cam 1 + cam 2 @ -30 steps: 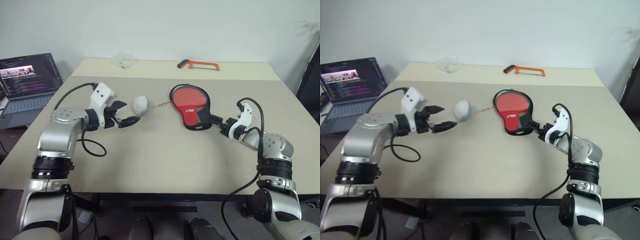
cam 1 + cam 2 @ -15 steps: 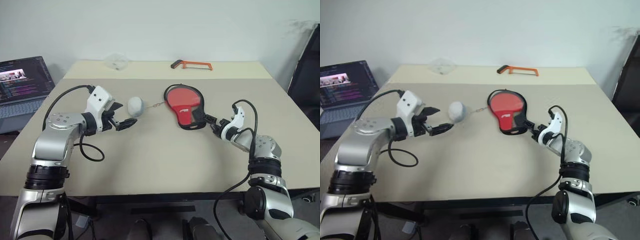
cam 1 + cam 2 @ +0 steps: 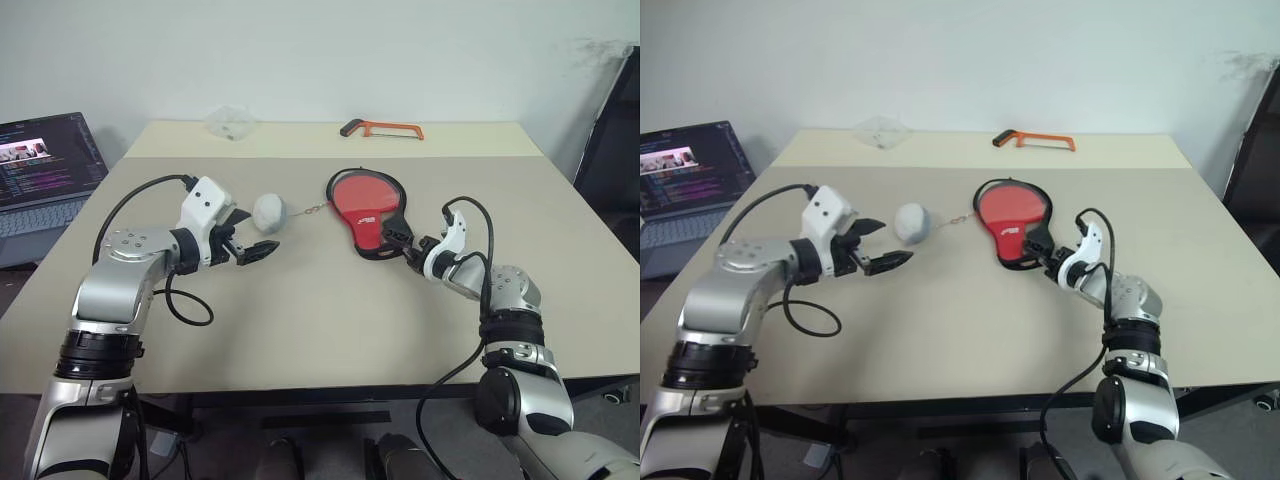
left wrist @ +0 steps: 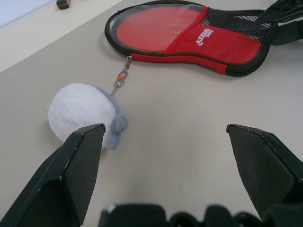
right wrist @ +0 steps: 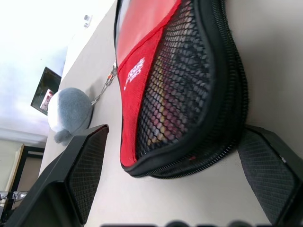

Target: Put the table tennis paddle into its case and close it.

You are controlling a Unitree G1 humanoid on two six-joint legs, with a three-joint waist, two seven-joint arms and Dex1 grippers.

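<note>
Left jaws (image 3: 252, 247): spread wide, holding nothing, just beside the grey-and-white plush ball.
Right jaws (image 3: 402, 241): spread wide, one finger on each side of the case's handle end.
Table (image 3: 300, 320): beige, carrying everything.
Case (image 3: 366, 210): lying flat mid-table, red side and mesh pocket up.
Grey-and-white plush ball: chained to the case.
</note>
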